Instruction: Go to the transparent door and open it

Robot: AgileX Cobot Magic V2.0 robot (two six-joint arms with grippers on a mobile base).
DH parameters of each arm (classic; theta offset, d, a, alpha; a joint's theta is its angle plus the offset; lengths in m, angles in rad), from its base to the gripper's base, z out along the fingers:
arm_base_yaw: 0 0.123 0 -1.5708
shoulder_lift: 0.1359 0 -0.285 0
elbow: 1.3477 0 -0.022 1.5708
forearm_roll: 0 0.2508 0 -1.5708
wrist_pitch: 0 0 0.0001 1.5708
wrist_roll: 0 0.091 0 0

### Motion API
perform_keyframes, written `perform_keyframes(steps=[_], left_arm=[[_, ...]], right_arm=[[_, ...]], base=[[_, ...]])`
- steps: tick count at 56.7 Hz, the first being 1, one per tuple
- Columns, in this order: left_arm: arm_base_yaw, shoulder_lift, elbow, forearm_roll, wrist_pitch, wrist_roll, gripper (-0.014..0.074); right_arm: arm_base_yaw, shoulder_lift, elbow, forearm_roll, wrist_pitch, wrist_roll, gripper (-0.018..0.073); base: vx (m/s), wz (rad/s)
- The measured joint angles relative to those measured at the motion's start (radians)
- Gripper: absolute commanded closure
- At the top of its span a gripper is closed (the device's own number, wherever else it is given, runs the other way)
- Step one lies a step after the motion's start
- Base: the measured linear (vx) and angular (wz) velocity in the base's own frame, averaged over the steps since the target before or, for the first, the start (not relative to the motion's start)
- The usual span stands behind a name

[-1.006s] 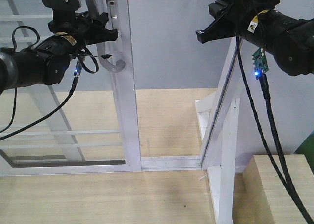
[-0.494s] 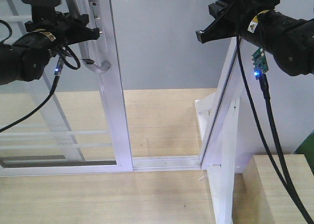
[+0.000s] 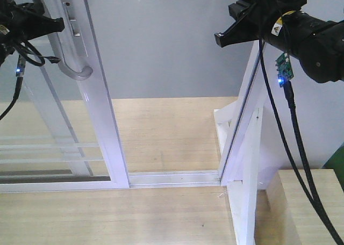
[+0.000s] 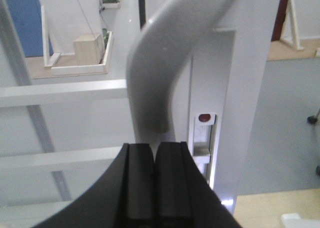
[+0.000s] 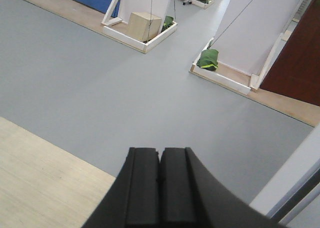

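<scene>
The transparent door [image 3: 37,121] is a glass panel with thin white bars. Its white stile [image 3: 102,127] leans across the left of the front view. A curved grey handle [image 3: 77,69] sits on the stile and fills the left wrist view [image 4: 160,63]. My left gripper [image 3: 58,24] is at the top left, against the handle's upper part. In the left wrist view my left gripper [image 4: 154,147] has its jaws pressed together with nothing between them, its tips right under the handle. My right gripper [image 3: 219,38] hangs high in the doorway, shut and empty, over grey floor [image 5: 160,150].
A white upright post with a triangular foot brace [image 3: 242,148] stands right of the opening. The floor track [image 3: 172,177] runs between door and post. A wooden box [image 3: 306,202] sits at the bottom right. A lock slot with a red dot [image 4: 204,118] is beside the handle.
The door has slid to the left, widening the opening. My left gripper has moved left with the handle. The right arm has not moved.
</scene>
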Motion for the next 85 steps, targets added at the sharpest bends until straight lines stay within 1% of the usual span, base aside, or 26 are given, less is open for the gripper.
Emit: perform_keyframes(steps=[7,18,24,31,38,42,47,55,61,68,72,78,85], left_arm=[[0.023,-0.030,0.001,0.000,0.049,0.014,0.0603],[0.028,-0.117,0.045,0.005,0.056,0.017,0.0603],[0.028,-0.172,0.091,0.024,0.055,0.017,0.0603],[0.028,-0.229,0.157,0.027,0.057,0.017,0.0603],[0.028,-0.308,0.228,0.027,0.059,0.017,0.0603],[0.028,-0.370,0.281,0.028,0.072,0.017,0.0603],[0.028,-0.454,0.340,0.029,0.114,0.016,0.0603],[0.028,-0.594,0.421,0.029,0.206,0.005,0.0603],[0.028,-0.706,0.485,0.029,0.259,-0.002,0.0603],[0.028,-0.853,0.553,0.029,0.339,-0.002,0.0603],[0.028,-0.962,0.591,0.027,0.398,-0.002,0.0603],[0.028,-1.109,0.630,0.024,0.482,-0.002,0.0603],[0.028,-1.246,0.650,-0.010,0.591,-0.002,0.0603]], right_arm=[[0.000,0.000,0.000,0.013,0.000,0.000,0.0561],[0.000,0.000,0.000,0.019,0.008,0.005,0.0561],[0.000,0.000,0.000,0.020,0.023,0.016,0.0561],[0.000,-0.014,0.001,0.022,0.060,0.027,0.0561],[0.000,-0.067,0.003,0.026,0.131,0.055,0.0561],[0.000,-0.116,0.027,0.026,0.150,0.063,0.0561],[0.000,-0.204,0.119,0.027,0.124,0.068,0.0561],[0.000,-0.387,0.338,0.041,0.057,0.079,0.0561],[0.000,-0.550,0.486,0.070,0.047,0.080,0.0561],[0.000,-0.743,0.610,0.082,0.055,0.081,0.0561],[0.000,-0.872,0.666,0.097,0.088,0.081,0.0561],[0.000,-1.048,0.731,0.103,0.174,0.082,0.0561],[0.000,-1.190,0.769,0.103,0.269,0.079,0.0561]], base=[[0.00,0.00],[0.00,0.00],[0.00,0.00],[0.00,0.00],[0.00,0.00],[0.00,0.00],[0.00,0.00],[0.00,0.00],[0.00,0.00],[0.00,0.00],[0.00,0.00],[0.00,0.00],[0.00,0.00]])
